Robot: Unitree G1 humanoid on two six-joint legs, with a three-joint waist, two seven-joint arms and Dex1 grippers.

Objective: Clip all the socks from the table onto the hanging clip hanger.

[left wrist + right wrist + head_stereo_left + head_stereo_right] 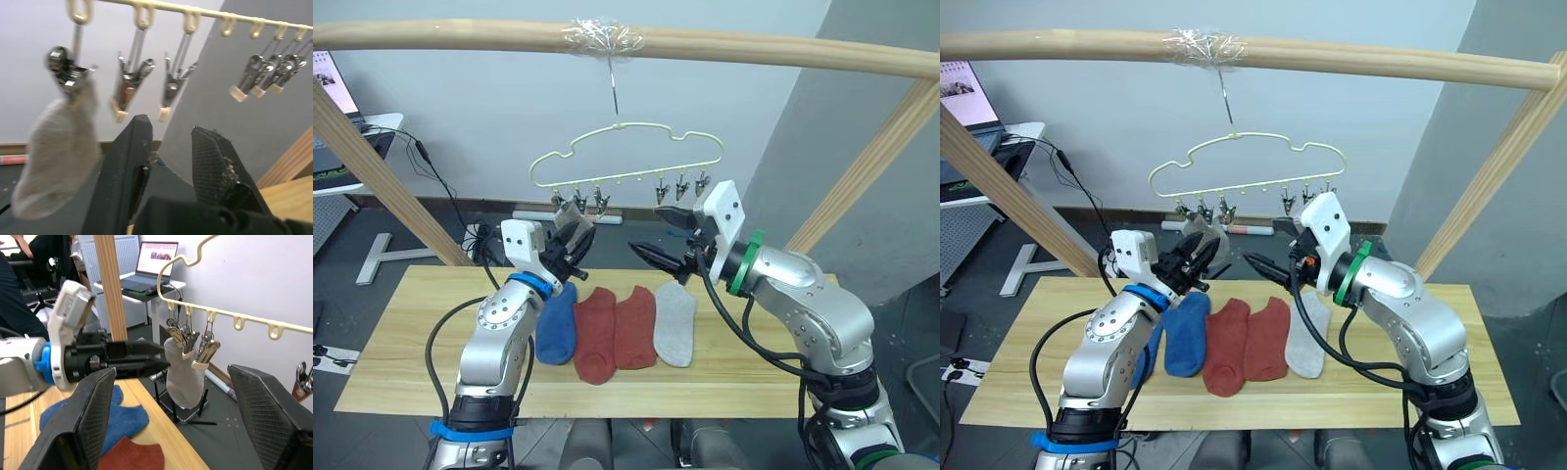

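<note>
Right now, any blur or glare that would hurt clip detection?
Left wrist view: the grey sock and nearest clips are soft and smeared, with bright glints on the metal. Right wrist view: clips sharper, fingers blurred up close. Left eye view: hanger crisp, lighting even.

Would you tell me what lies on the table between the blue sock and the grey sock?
Two rust-red socks lie side by side between the blue sock and the grey sock, seen in both eye views.

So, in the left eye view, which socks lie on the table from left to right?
Blue sock → first rust-red sock → second rust-red sock → light grey sock.
</note>
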